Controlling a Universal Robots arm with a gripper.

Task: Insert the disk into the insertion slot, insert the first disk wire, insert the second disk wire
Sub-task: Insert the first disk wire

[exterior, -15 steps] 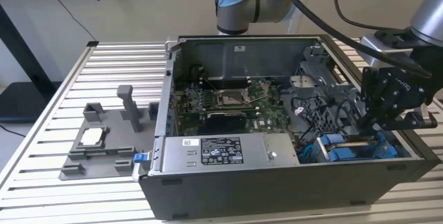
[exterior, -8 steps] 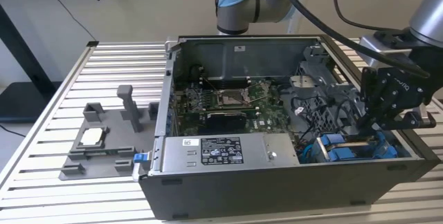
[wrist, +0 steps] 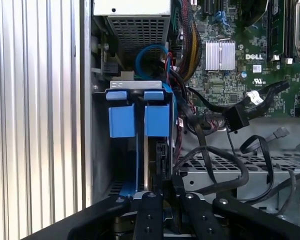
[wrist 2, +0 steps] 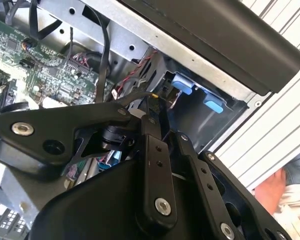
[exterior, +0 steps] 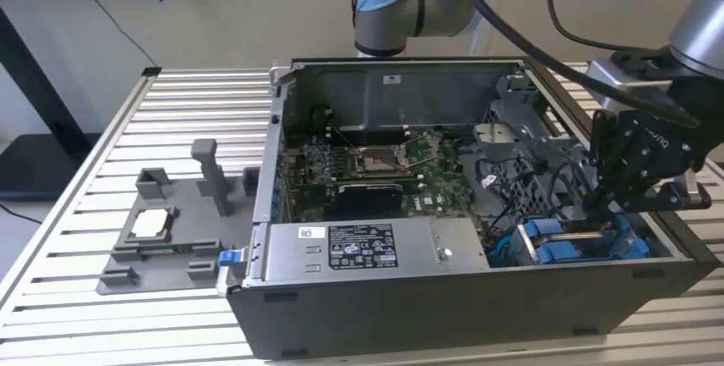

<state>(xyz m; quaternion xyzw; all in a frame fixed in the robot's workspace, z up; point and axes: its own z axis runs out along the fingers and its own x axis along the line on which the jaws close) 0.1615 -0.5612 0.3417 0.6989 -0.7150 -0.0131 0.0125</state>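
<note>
Blue plastic bracket framing the disk (wrist: 157, 120) stands edge-on, seated in the insertion slot (wrist: 101, 150), a black metal bay in the open computer case (exterior: 453, 307) at the exterior view's right. The gripper (exterior: 598, 213) reaches steeply down just above it, fingers drawn together. The silver power-supply box (exterior: 362, 252) alongside bears a white printed label.

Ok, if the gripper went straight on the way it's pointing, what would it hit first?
Probably the blue bracket in the insertion slot, directly ahead of the gripper; depth is hard to judge.
</note>
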